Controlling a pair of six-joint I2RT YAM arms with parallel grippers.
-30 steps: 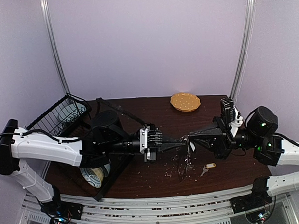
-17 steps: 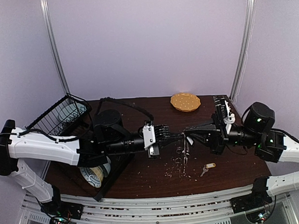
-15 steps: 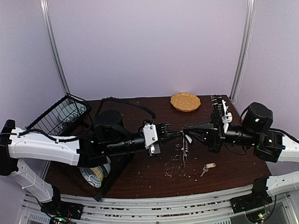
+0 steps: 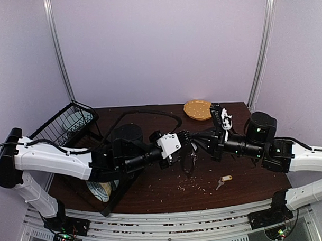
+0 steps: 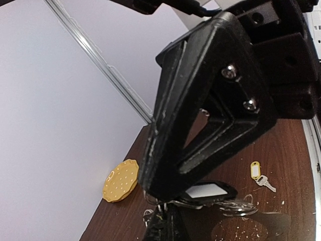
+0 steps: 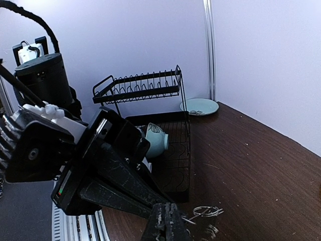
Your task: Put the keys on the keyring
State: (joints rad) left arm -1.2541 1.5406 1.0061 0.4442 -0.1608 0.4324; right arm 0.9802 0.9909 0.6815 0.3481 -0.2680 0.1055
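My left gripper (image 4: 186, 143) and right gripper (image 4: 196, 143) meet tip to tip above the table's middle, both shut. Between them hangs the keyring (image 4: 190, 163), a tangle of thin silver wire loops. In the left wrist view my own fingers (image 5: 165, 227) pinch the wire, and the right gripper's black fingers (image 5: 200, 115) fill the frame above. The key with the black-and-white tag (image 5: 205, 192) hangs at that pinch, against the keyring (image 5: 235, 205). My right gripper (image 6: 165, 224) is shut on wire leading to the keyring (image 6: 206, 212). The yellow-tagged key (image 4: 222, 181) (image 5: 258, 173) lies loose on the table.
A round yellow-tan dotted disc (image 4: 198, 109) (image 5: 120, 179) sits at the table's back edge. A black wire dish rack (image 4: 66, 124) (image 6: 145, 88) stands at the left, with a pale green bowl (image 6: 155, 140) and plate (image 6: 199, 106). Pale crumbs (image 4: 187, 185) are scattered on the dark wood.
Both grippers have come down and shifted left and toward the back, staying tip to tip. The keyring bundle went down with them. The yellow-tagged key has not moved.
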